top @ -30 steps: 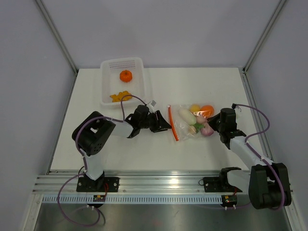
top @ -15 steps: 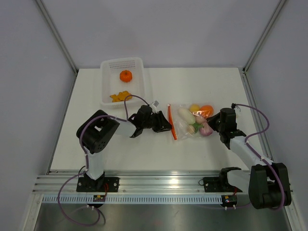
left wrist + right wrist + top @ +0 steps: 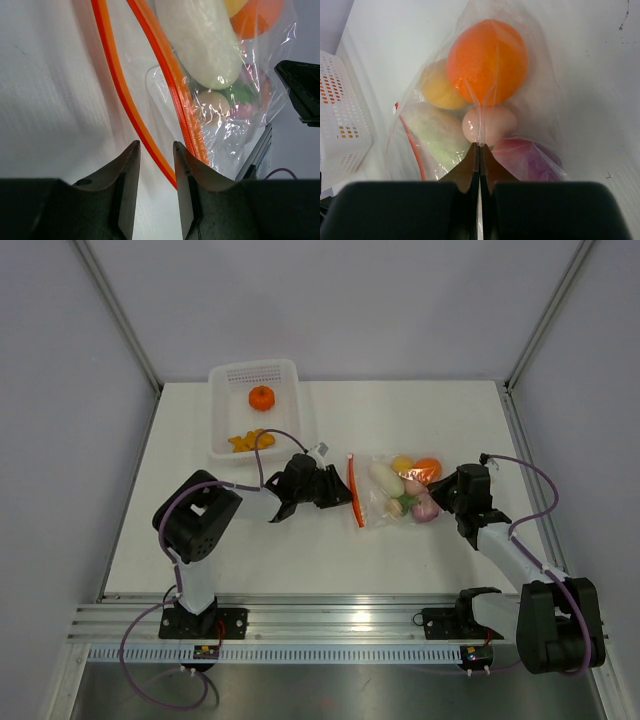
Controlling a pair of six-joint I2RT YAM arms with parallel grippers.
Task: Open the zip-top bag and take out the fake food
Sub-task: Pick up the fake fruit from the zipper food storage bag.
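The zip-top bag [image 3: 395,490] lies mid-table with its orange zipper strip [image 3: 353,490] to the left. Its mouth stands parted: one zipper strip [image 3: 115,95] runs apart from the other strip [image 3: 170,85]. Inside is fake food: a white radish [image 3: 437,135], an orange ball [image 3: 487,60], a yellow piece [image 3: 437,87], a pink ball [image 3: 495,125] and a purple piece [image 3: 525,160]. My left gripper [image 3: 155,145] is open, its jaws straddling the loose strip without clamping it. My right gripper [image 3: 479,146] is shut on a fold of the bag's film at its right end.
A white perforated basket [image 3: 225,375] stands at the back left, holding an orange pumpkin-like piece [image 3: 261,397] and yellow pieces [image 3: 248,440]. Its corner shows as the basket [image 3: 340,115] at the left of the right wrist view. Grey walls enclose the table.
My left gripper has crept right and a little back onto the zipper edge, and its jaws have narrowed slightly. The bag has shifted slightly. The right gripper keeps its pinch.
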